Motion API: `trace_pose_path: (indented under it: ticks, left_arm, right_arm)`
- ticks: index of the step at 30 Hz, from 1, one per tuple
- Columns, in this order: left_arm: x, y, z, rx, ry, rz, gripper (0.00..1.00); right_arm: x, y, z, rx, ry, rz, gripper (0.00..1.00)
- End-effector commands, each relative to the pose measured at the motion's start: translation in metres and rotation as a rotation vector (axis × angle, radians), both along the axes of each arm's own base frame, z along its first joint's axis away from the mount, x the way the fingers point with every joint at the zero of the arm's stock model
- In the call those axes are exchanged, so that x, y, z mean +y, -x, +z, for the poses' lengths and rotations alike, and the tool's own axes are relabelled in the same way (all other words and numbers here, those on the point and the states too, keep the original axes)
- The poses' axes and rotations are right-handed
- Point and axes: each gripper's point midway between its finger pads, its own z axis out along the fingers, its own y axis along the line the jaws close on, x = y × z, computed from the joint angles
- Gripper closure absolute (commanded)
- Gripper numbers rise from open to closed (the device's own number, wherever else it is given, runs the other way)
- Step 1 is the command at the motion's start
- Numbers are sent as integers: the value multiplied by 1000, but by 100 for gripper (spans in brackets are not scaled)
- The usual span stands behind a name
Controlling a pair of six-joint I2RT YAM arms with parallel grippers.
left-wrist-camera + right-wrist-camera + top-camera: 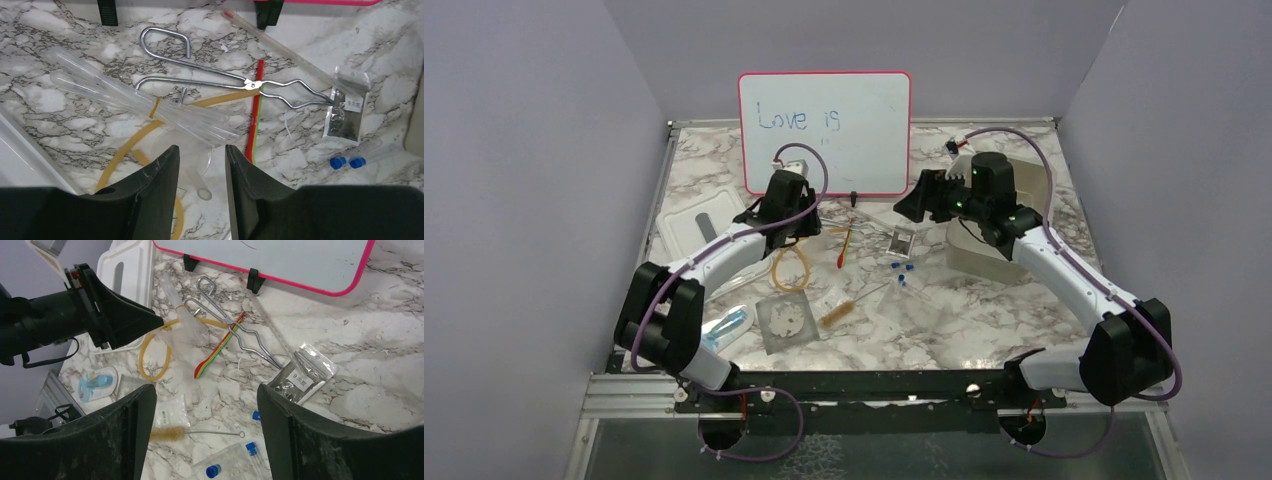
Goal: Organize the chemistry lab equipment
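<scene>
Tubing loop [122, 150]: amber, thin, curved.

Bright, even overhead light is filling every view, leaving only faint, soft shadows on the marble desk [984, 320]. The steel tongs [250, 85] are glinting slightly. Close to the wrist lenses, the left end effector [200, 150] and right end effector [206, 390] are looking dark and slightly soft.
</scene>
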Motion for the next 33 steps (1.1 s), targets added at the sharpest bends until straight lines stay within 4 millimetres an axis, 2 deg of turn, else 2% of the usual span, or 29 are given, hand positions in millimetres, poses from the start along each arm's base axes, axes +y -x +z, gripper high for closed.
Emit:
trace_pose_path:
  ticks: [1, 4, 7, 10, 13, 18, 24, 30, 33]
  left_arm:
    - [4, -4, -7, 39, -52, 41, 60]
    - [3, 0, -12, 65, -58, 38, 62]
    - [2, 4, -17, 78, -75, 34, 70]
    - [7, 6, -22, 87, -117, 34, 82]
    - [9, 4, -15, 74, -151, 4, 99]
    - [6, 7, 15, 32, -158, -66, 100]
    - [-6, 30, 59, -12, -101, -215, 100]
    - [-42, 60, 111, -82, 92, -436, 100]
    - [-57, 73, 130, -91, 183, -517, 100]
  right_arm:
    - [-1, -6, 1, -34, -5, -29, 23]
    - [-2, -5, 1, -38, -2, -33, 23]
    - [-3, -4, 1, -39, 0, -36, 23]
    - [-3, -4, 3, -40, -4, -38, 23]
    - [-2, -3, 5, -43, -12, -35, 23]
    - [3, 6, 14, -71, -34, 20, 23]
    - [25, 35, 27, -98, -115, 234, 20]
    - [51, 64, 48, -199, -196, 409, 16]
    - [62, 73, 58, -254, -222, 472, 16]
